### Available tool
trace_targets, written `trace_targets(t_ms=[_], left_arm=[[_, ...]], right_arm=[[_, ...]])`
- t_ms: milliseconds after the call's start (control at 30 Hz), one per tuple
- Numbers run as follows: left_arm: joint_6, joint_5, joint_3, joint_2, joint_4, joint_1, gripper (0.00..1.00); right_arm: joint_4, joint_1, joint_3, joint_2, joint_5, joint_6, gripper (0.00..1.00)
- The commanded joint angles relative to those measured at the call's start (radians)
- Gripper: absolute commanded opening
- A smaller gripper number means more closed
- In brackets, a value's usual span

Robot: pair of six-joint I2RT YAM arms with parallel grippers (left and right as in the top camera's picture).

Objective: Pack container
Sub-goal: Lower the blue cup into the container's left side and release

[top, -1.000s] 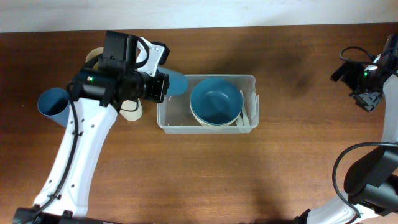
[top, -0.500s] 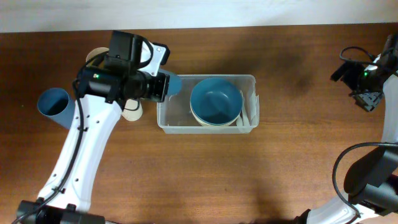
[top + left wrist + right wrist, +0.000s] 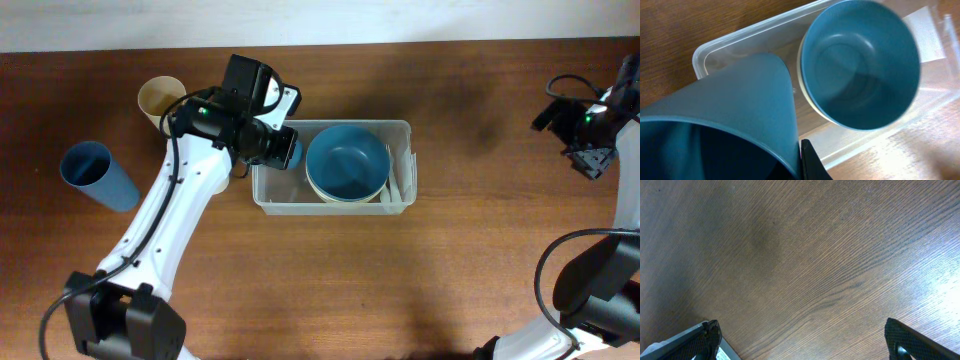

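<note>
The container [image 3: 268, 197], a clear rectangular tub, sits mid-table with a blue bowl [image 3: 347, 160] nested in a cream bowl [image 3: 318, 190] inside it. My left gripper [image 3: 272, 143] is shut on a blue cup [image 3: 291, 152], which hangs tilted over the container's left end. In the left wrist view the blue cup [image 3: 740, 110] fills the lower left, with one black finger [image 3: 812, 167] against its wall; the other finger is hidden. Beyond it lie the container's rim [image 3: 715, 45] and the blue bowl [image 3: 860, 65]. My right gripper [image 3: 805, 340] stands open over bare wood at the far right.
A cream cup [image 3: 160, 97] stands at the back left. Another blue cup [image 3: 97, 173] stands at the left. White utensils [image 3: 396, 180] lean along the container's right wall. The right arm [image 3: 595, 125] is near the table's right edge.
My left arm has moved down with the blue cup over the container's left end. This has uncovered the cream cup. The right arm is still.
</note>
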Motion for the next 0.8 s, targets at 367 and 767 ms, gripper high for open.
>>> trace_targets(t_ms=[367, 767], left_arm=[[0.018, -0.043, 0.008, 0.089, 0.049, -0.006, 0.26], [0.018, -0.043, 0.009, 0.091, 0.061, -0.008, 0.38]], right_arm=[[0.000, -0.005, 0.003, 0.002, 0.009, 0.008, 0.99], [0.000, -0.005, 0.003, 0.002, 0.009, 0.008, 0.99]])
